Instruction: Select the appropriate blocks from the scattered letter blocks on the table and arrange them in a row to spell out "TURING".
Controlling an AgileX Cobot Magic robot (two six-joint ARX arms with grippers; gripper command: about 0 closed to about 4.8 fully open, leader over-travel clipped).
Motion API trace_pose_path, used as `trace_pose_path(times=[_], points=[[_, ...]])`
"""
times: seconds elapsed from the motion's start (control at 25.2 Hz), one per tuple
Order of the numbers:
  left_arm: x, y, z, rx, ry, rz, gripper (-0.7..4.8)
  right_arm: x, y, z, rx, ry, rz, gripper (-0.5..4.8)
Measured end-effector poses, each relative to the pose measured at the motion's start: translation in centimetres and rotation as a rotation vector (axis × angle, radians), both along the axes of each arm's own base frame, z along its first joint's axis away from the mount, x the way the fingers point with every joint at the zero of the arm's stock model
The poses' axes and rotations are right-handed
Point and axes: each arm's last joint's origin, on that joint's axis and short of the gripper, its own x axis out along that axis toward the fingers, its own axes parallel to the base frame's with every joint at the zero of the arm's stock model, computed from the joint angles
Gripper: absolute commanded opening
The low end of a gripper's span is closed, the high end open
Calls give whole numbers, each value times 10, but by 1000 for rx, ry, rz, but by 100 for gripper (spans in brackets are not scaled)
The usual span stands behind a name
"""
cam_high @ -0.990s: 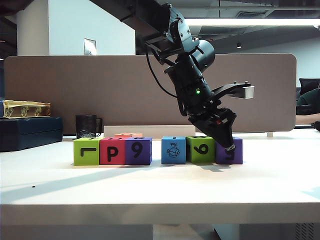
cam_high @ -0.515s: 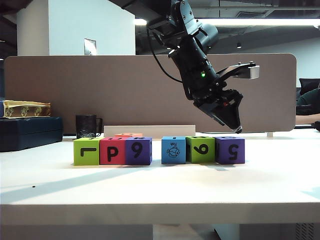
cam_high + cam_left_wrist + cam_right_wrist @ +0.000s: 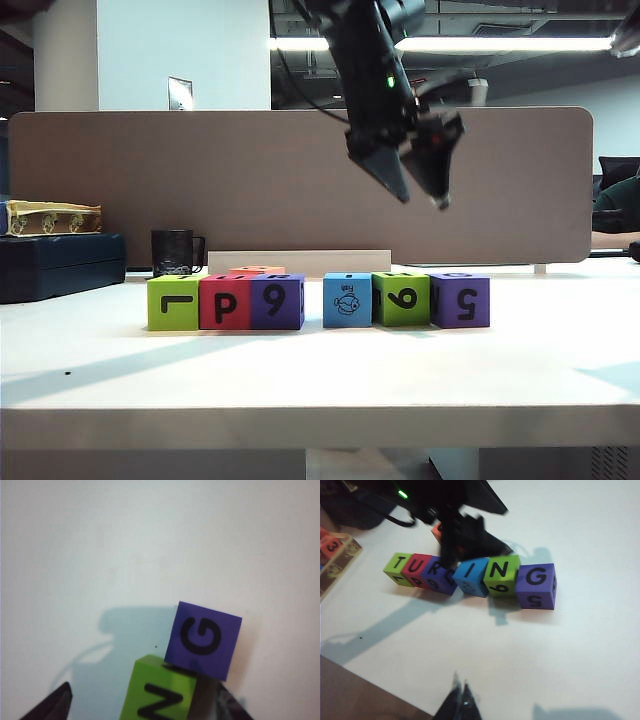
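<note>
Left pincer [image 3: 420, 185] hangs open and empty above the letter blocks [image 3: 470, 575] rowed as TURING on the tabletop [image 3: 320, 370], right pincer [image 3: 460, 702] shut nearby; risk: dropping back could knock the purple G block [image 3: 202, 640] askew.

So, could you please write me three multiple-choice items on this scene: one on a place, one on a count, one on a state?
1. Where is the purple G block?
A. at the row's end, beside the green N block
B. between two red blocks
C. on the black mug

2. How many blocks stand in the front row on the table?
A. four
B. six
C. nine

3. How is the left gripper?
A. shut on a block
B. open, above the row, holding nothing
C. resting on the table

Key: 1 A, the right wrist view shows G last, after N. 2 B, the exterior view shows six. 3 B, its fingers are apart and empty in the air.
</note>
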Motion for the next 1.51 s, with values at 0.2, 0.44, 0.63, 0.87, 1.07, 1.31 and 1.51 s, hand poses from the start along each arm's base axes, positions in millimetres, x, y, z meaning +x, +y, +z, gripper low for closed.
trace_pose_path(times=[0.2, 0.44, 0.63, 0.87, 1.07, 1.31, 1.51], points=[[-19, 16, 40, -55, 50, 91, 182, 17, 1, -11, -35, 69, -37, 0], [-36, 32, 72, -87, 60, 123, 14, 36, 3, -17, -47, 65, -58, 0], [-45, 39, 87, -103, 52, 125, -6, 51, 4, -23, -50, 72, -60, -1], [-52, 45, 83, -36, 118, 130, -6, 72, 7, -37, -58, 106, -65, -1], [-53, 46, 84, -42, 129, 145, -6, 95, 9, -51, -59, 106, -66, -1], [-54, 47, 87, -63, 144, 181, -6, 129, 14, -80, -63, 113, -70, -1], [-54, 47, 87, -66, 146, 185, -6, 156, 17, -99, -82, 171, -84, -1]])
